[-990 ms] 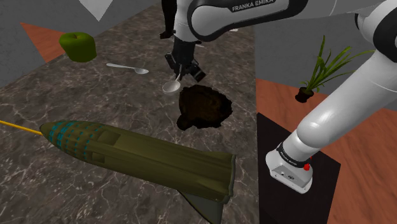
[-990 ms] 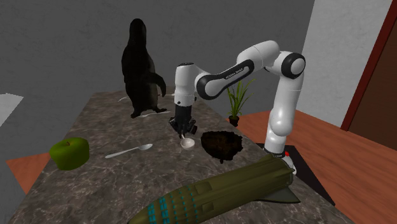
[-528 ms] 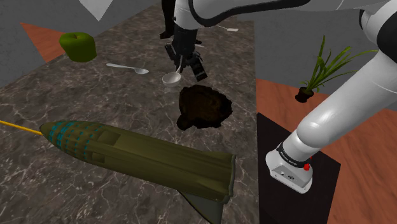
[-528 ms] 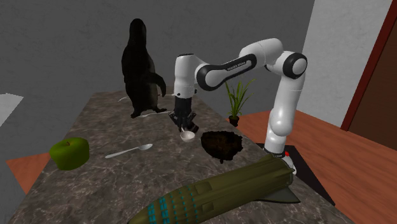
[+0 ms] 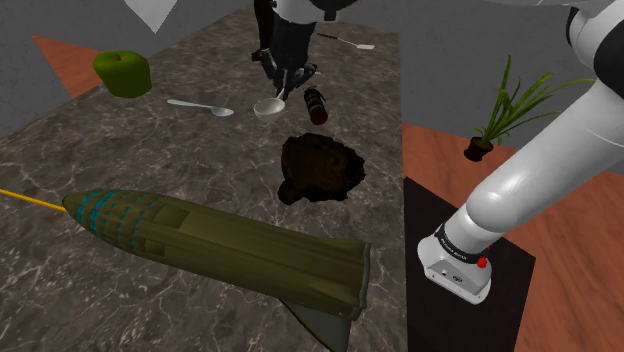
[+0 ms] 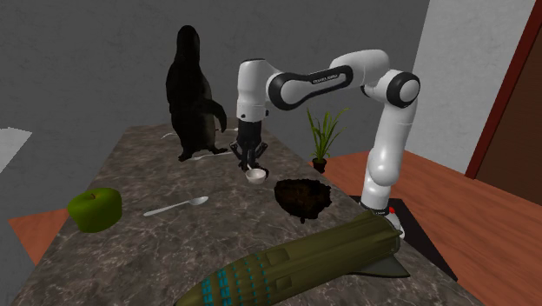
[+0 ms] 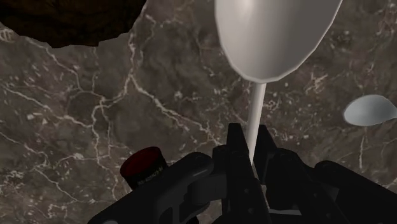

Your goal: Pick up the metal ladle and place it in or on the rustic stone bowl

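End of ladle (image 7: 277, 38) handle inside pincer (image 7: 253, 153)

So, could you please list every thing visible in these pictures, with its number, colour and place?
ladle: 1, pale grey, handle clasped in the end effector
stone bowl: 1, dark brown, on the table between ladle and rocket
spoon: 1, silvery, on the table
small utensils: at least 2, silvery, table's far end
bottle: 1, dark with red cap, lying near the bowl
green apple shape: 1, table's edge
penguin figure: 1, black, standing at the far end
rocket: 1, olive, lying on the table
potted plant: 1, green, on the floor
table: 1, dark marble
stand: 1, black
arm: 1, white
end effector: 1, black, shut on the ladle
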